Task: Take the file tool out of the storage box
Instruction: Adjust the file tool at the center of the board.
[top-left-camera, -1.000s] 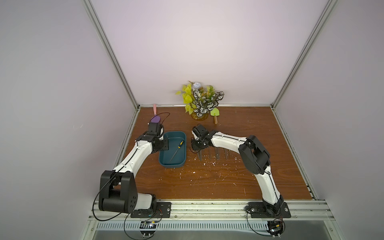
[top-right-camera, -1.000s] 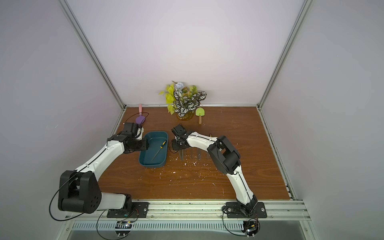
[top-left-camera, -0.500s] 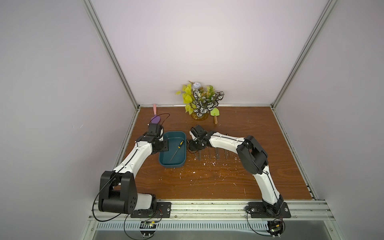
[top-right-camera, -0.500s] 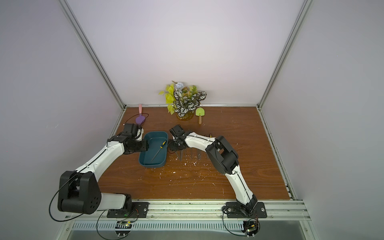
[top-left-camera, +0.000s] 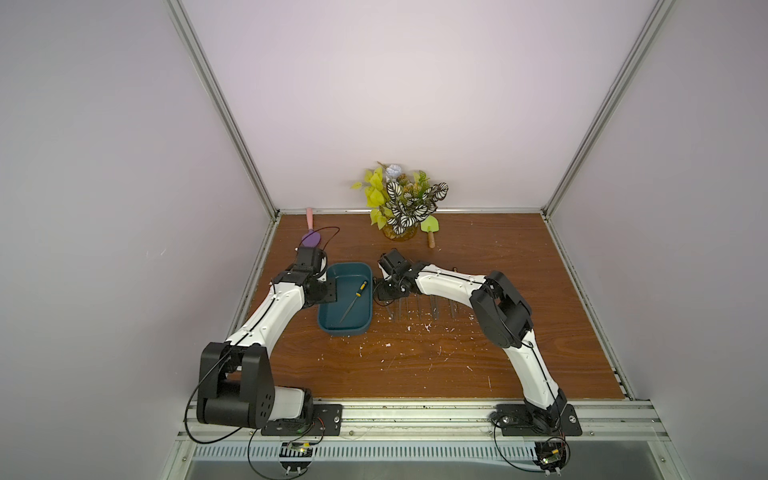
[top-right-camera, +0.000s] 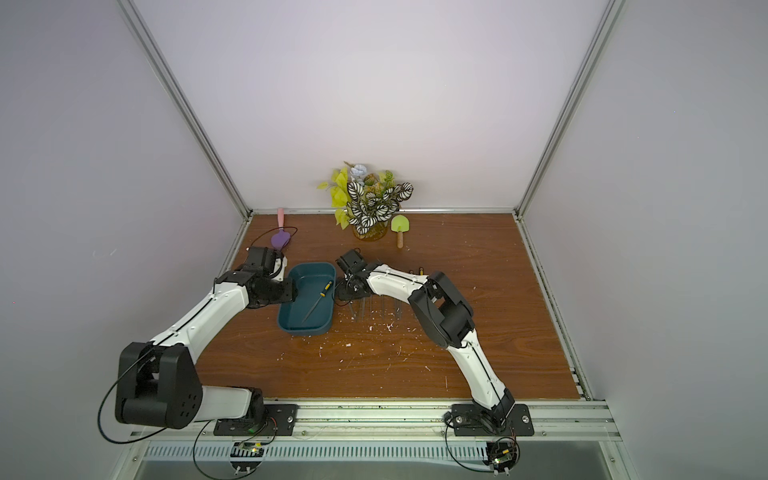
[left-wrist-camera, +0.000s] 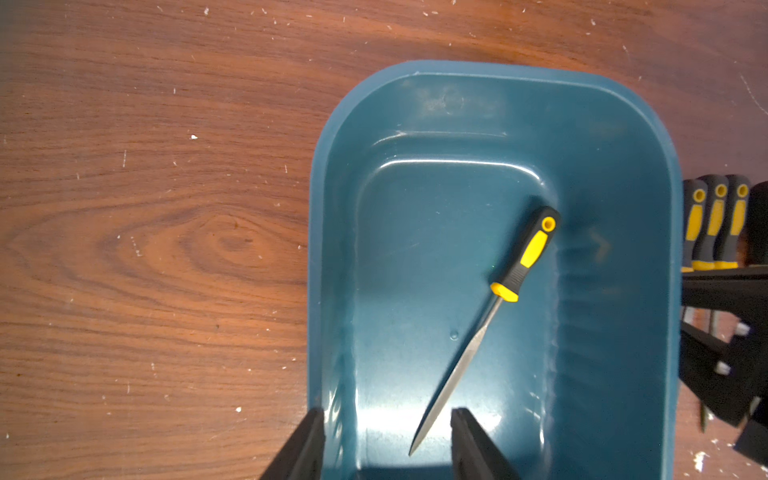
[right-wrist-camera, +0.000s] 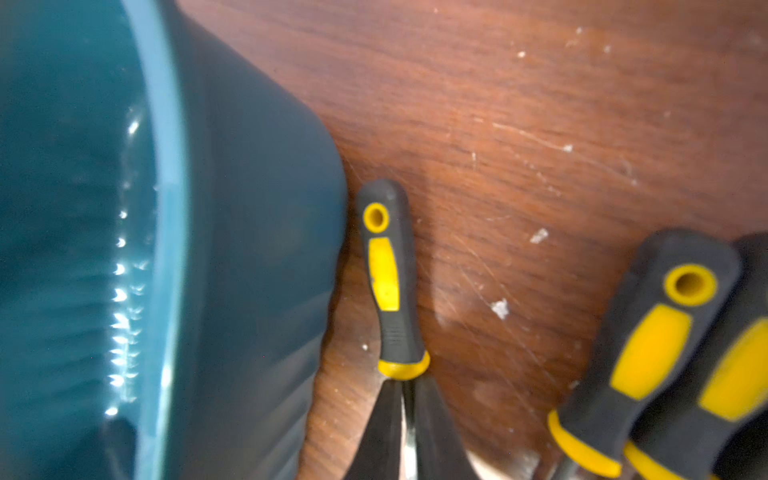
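The dark teal storage box (top-left-camera: 344, 331) (top-right-camera: 305, 331) sits on the wooden table. One file tool (top-left-camera: 355, 299) (left-wrist-camera: 505, 286) with a black and yellow handle lies slanted on the box's floor. My left gripper (top-left-camera: 328, 293) (left-wrist-camera: 386, 415) is open and straddles the box's wall (left-wrist-camera: 332, 291), one finger outside and one inside, with the file's tip between them. Just outside the opposite wall (right-wrist-camera: 249, 249), my right gripper (top-left-camera: 384, 293) (right-wrist-camera: 409, 388) is shut on the blade of another file (right-wrist-camera: 390, 282) that lies on the table.
Several more files (top-left-camera: 434, 309) (right-wrist-camera: 648, 345) lie in a row under my right arm. A potted plant (top-left-camera: 401, 203), a green trowel (top-left-camera: 430, 228) and a purple spatula (top-left-camera: 311, 237) stand along the back. White flecks (top-left-camera: 388, 345) litter the table.
My right gripper has slid left to the box's side and closed on the blade of the file lying there. The left arm and the box have not moved.
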